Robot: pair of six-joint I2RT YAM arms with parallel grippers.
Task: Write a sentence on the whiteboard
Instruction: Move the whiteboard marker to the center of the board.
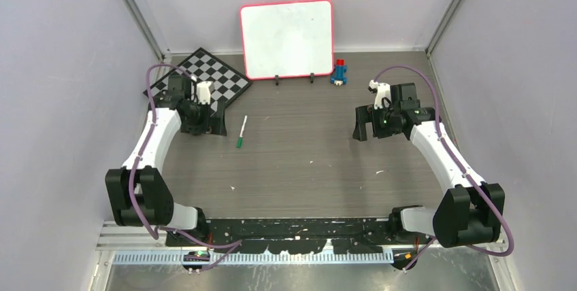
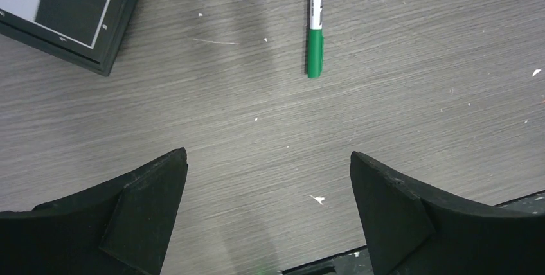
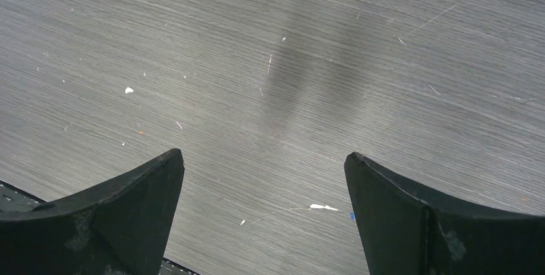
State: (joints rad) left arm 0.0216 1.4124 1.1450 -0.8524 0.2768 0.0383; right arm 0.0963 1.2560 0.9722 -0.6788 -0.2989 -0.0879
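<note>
Left arm: folded low from its base, white forearm angled up-table, wrist tipped down over the wood. Left gripper spread wide, black wedge-shaped fingers well apart, only bare table between them; in the top view, hovering near the closest corner of the chessboard. Right arm: mirrored bend, elbow out by the side wall, wrist likewise facing down. Right gripper also splayed open, holding nothing, over open table on the right. Whiteboard at the far edge, centre, propped upright against the back wall on two small black feet; glossy white face, rounded corners, thin red-pink rim. Marker flat on the table just right of the left gripper, white barrel, green cap toward the near edge. Small blue-and-red object just beside the board's lower right corner. Tabletop of grey-brown wood grain, matte, flecked with white specks and fine scratches. Chessboard edge thick, black, with checkered squares.
</note>
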